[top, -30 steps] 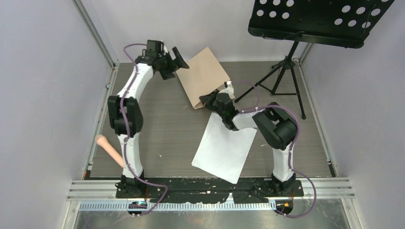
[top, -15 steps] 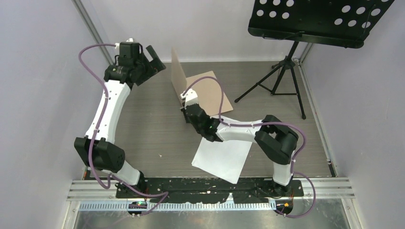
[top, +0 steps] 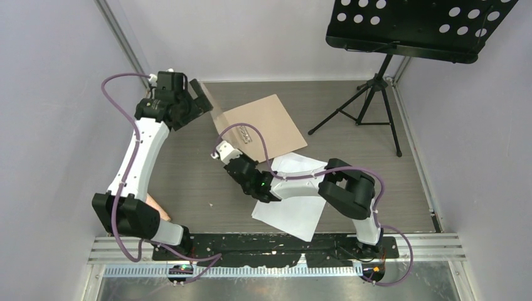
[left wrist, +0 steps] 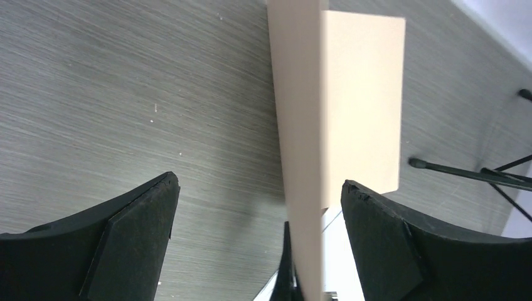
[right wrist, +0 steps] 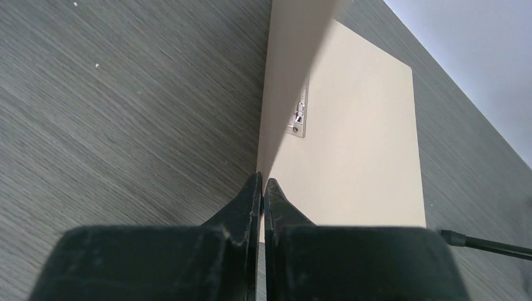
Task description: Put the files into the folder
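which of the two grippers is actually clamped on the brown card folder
The right gripper: its fingers are shut on the upright leaf of the tan kraft-brown card folder. The left gripper is open, its fingers wide apart.

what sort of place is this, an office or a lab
Probably a robot lab test cell, not an office: a left arm and right arm mounted on a metal rail at the table edge, with plain walls closing it in.

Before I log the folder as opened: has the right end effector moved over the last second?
Yes: the right end effector moved left, away from the music stand tripod.
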Action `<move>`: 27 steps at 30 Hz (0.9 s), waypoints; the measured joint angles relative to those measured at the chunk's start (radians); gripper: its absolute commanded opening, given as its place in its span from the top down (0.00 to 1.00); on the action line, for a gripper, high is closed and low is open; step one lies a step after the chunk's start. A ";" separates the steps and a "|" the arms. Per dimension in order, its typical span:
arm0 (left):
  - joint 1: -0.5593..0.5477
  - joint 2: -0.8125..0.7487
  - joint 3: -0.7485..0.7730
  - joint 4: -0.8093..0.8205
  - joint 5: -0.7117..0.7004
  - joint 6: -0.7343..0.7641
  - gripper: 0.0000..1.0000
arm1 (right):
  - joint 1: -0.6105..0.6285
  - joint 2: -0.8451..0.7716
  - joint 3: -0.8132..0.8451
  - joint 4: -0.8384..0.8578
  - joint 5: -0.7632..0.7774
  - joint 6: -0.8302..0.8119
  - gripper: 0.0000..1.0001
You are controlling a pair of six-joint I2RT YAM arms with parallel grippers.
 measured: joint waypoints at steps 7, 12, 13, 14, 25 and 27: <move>0.000 -0.102 -0.013 0.019 0.000 -0.058 0.02 | 0.014 0.004 0.000 0.002 0.029 -0.042 0.95; 0.000 -0.050 -0.016 0.026 -0.006 -0.067 0.09 | 0.016 0.004 0.000 0.008 0.040 -0.050 0.95; 0.000 -0.031 -0.030 0.037 -0.010 -0.068 0.11 | 0.016 0.004 0.000 0.007 0.042 -0.051 0.95; 0.000 -0.018 -0.053 0.050 -0.013 -0.069 0.14 | 0.017 0.004 0.000 0.007 0.044 -0.052 0.94; 0.007 0.066 -0.115 0.066 0.007 -0.052 0.63 | 0.048 0.002 -0.005 0.000 0.064 -0.039 0.19; 0.008 0.067 -0.117 0.068 0.013 -0.037 0.62 | 0.059 -0.010 -0.021 -0.011 0.058 -0.024 0.13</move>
